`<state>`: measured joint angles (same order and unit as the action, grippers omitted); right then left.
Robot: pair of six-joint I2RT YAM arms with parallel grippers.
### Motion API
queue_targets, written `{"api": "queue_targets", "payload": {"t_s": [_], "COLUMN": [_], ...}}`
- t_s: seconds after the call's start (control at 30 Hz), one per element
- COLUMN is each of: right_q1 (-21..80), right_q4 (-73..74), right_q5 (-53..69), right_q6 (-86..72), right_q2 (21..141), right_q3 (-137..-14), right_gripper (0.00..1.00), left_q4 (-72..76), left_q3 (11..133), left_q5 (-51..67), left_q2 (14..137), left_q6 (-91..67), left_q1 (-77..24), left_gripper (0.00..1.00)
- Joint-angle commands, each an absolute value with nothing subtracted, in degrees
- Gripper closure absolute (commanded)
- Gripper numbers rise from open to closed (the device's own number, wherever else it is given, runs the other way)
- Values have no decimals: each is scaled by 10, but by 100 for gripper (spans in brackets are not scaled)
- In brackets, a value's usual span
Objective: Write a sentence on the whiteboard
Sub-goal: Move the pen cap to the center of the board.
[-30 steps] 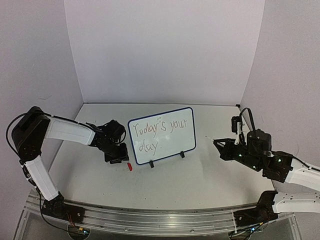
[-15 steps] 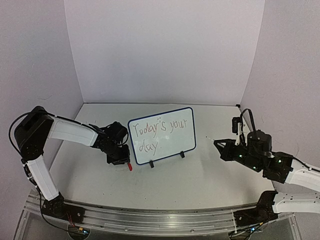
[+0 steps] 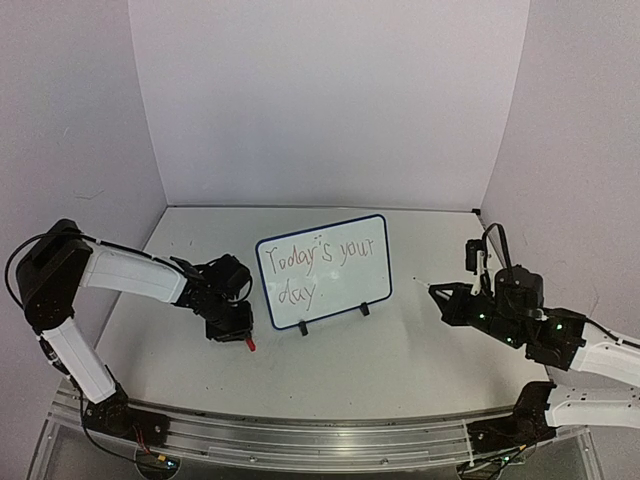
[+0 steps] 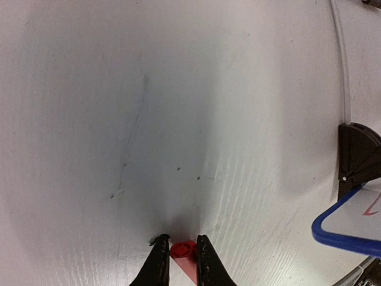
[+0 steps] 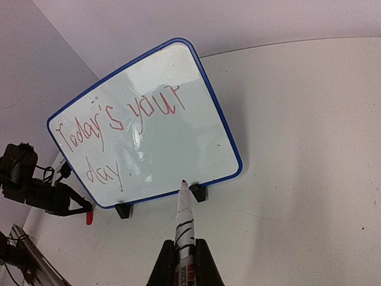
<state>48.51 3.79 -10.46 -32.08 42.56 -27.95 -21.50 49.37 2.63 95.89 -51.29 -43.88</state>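
Grips a marker [image 5: 184,221] in the right gripper [image 5: 184,245], jaws closed snug on the barrel, bare red tip aimed at the whiteboard [image 3: 352,285] from well off its right side. Pinches a small red cap [image 4: 183,250] in the left gripper [image 4: 181,242], jaws nearly shut around it, low over the table [image 3: 400,360] just left of the whiteboard's near left corner. Cannot tell from the wrist view whether the cap touches the surface.

Finds the whiteboard leaning back on two small black feet [image 3: 303,328], between the two arms. Reads "Today's your day" for the sentence [image 3: 318,256], in two reddish lines, seemingly complete.

Judging the risks from here:

- Could smear or overwrite the lettering if brought back in with the tip uncapped. Probably no call for another stroke.
- Could tip or slide the whiteboard with any sideways push, given only those small feet and a thin frame, most likely from the left gripper working so close to the left edge.
- Could miss the mating when capping. Needs both arms meeting in front of the whiteboard, tip into a narrow cap held by a thin pinch.
- Given slight misalignment, likely to twist the cap out of the jaws or to mark the fingers.
- Could also scrape the cap along the table if lowered further.
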Motion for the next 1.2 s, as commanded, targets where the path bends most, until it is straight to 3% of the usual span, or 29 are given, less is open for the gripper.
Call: {"api": "queue_targets", "payload": {"t_s": [0.0, 0.63, 1.17], "right_q1": [484, 484, 484], "right_q4": [24, 23, 23], "right_q5": [-111, -104, -101], "right_q6": [-333, -348, -355], "right_q2": [416, 399, 393], "right_q3": [-270, -250, -244], "right_gripper": [100, 100, 100], "left_q4": [-278, -335, -308], "left_q3": [463, 407, 399], "left_q5": [5, 21, 46], "left_q2": [922, 822, 803], "left_q6": [-534, -573, -599], "left_q1": [-448, -512, -518], "left_gripper": [83, 77, 59]}}
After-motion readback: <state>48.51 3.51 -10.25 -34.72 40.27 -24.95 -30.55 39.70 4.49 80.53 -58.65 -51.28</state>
